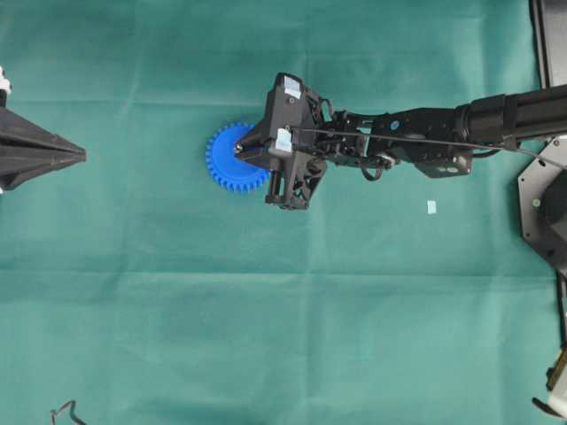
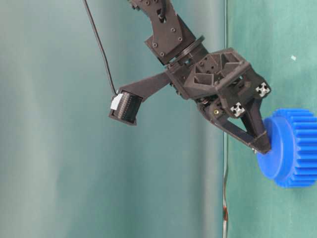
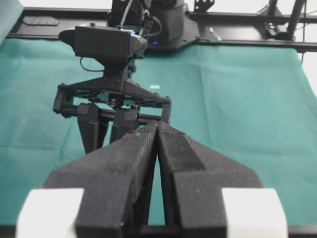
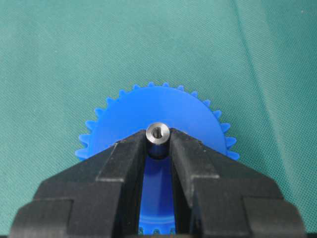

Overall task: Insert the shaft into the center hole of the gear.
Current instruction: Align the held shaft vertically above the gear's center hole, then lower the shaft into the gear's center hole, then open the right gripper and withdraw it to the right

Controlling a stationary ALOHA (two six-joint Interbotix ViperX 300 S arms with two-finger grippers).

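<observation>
The blue gear point(image 1: 229, 159) lies flat on the green cloth, left of centre. My right gripper point(image 1: 244, 150) reaches over it from the right and is shut on the shaft point(image 4: 158, 133), a small silvery pin seen end-on between the fingertips. In the right wrist view the pin stands over the middle of the gear's point(image 4: 124, 114) hub, and the center hole is hidden beneath it. The table-level view shows the right gripper's tips point(image 2: 262, 144) touching the gear's point(image 2: 294, 148) hub face. My left gripper point(image 1: 82, 156) is shut and empty at the left edge, away from the gear, and also shows in the left wrist view point(image 3: 157, 125).
A small pale rectangular scrap point(image 1: 431, 207) lies on the cloth right of the gear, below the right arm. The right arm's base point(image 1: 545, 204) and a black frame point(image 1: 549, 35) stand at the right edge. A thin black wire piece point(image 1: 64, 412) lies at the bottom left.
</observation>
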